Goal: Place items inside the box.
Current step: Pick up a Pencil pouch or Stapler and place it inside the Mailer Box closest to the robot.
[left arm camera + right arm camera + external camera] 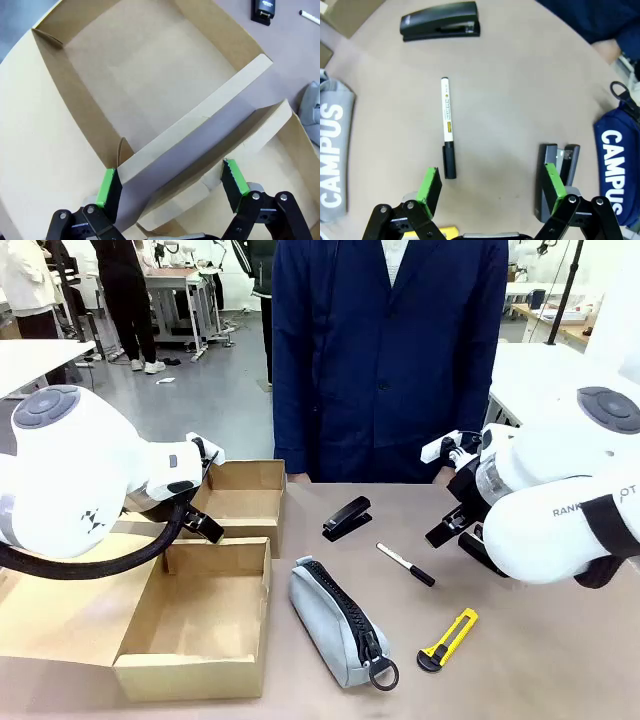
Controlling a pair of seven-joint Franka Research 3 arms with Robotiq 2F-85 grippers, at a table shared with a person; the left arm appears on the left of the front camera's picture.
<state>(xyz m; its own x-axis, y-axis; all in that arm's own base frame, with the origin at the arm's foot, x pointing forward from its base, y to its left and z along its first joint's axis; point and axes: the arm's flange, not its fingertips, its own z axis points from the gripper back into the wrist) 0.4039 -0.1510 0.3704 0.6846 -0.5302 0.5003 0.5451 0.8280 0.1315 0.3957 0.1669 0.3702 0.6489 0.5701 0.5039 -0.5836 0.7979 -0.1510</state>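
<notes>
An open cardboard box (200, 620) lies at the table's left, with a second cardboard tray (245, 502) behind it. My left gripper (203, 525) hangs open over the walls where the two meet (172, 187). Right of the box lie a grey "CAMPUS" pencil case (335, 620), a black stapler (347, 517), a white-and-black marker pen (405, 564) and a yellow-and-black utility knife (448, 639). My right gripper (445, 530) is open above the table, just short of the marker (448, 125). A navy pencil case (615, 170) and a dark grey stapler (555, 175) lie beside its finger.
A person in a dark blue coat (385, 350) stands at the far edge of the table. Bare tabletop (530, 660) lies around the knife at the front right. Both cardboard trays hold nothing.
</notes>
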